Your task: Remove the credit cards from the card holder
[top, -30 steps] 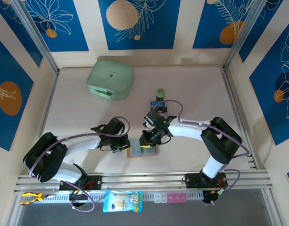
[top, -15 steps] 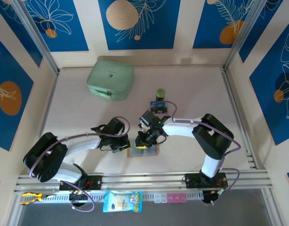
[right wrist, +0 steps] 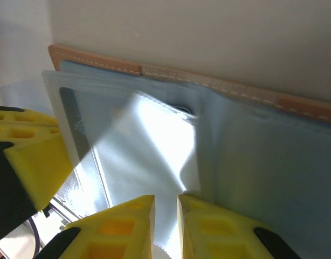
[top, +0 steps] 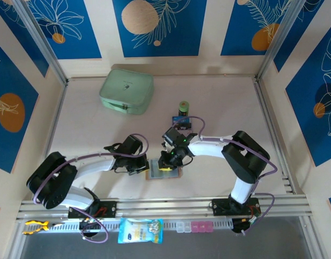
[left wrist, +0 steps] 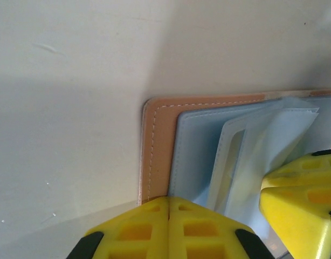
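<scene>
Clearly we are partway through the emptying. The card holder lies open on the table near the front edge, between the two arms. Several overlapping cards lie well apart from it, just beside the green cylinder.

Our left gripper has its fingers pressed together, and their tips rest on the holder's pinkish-brown border. We judge it is pinning the holder flat rather than pinching anything.

Our right gripper hangs low over the pale blue inner panels. Its fingers are almost together, with a narrow slit between them. A clear sleeve runs down toward that slit, but we cannot tell whether it is caught there.

Behind a sleeve window on the left we see a dark card inside the holder.

So the step in hand looks like getting at the next card. The next move calls for a firm hold-down on the left, and for the right fingertips to find the card's edge rather than the sleeve, then to draw it out along the pocket.
</scene>
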Robot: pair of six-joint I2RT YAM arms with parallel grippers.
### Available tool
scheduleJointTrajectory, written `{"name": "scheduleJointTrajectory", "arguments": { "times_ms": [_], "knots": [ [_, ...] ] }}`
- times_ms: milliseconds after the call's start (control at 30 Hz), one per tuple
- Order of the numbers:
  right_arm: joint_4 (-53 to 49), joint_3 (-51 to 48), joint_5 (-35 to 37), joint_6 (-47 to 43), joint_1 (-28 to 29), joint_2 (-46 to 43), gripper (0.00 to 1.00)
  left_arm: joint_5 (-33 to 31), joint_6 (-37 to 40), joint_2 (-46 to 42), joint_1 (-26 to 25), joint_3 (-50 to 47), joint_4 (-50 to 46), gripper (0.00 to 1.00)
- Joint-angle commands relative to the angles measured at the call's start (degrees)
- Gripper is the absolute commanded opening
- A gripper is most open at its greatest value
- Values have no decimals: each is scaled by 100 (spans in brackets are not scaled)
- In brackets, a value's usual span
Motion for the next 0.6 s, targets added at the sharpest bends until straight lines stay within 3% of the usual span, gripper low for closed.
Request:
{"name": "scheduleJointTrajectory", "arguments": {
  "times_ms": [0, 400, 567],
  "knots": [
    [-87, -192, 20, -79, -59, -189, 20, -152, 70, -38, 46, -96, -380, 4],
    [909, -808, -446, 103, -207, -335, 19, -421, 67, -818, 26, 407, -903, 6],
    [1174, -967, -608, 183, -277, -351, 19, 114, -203, -626, -53, 463, -376, 10]
  ]
}}
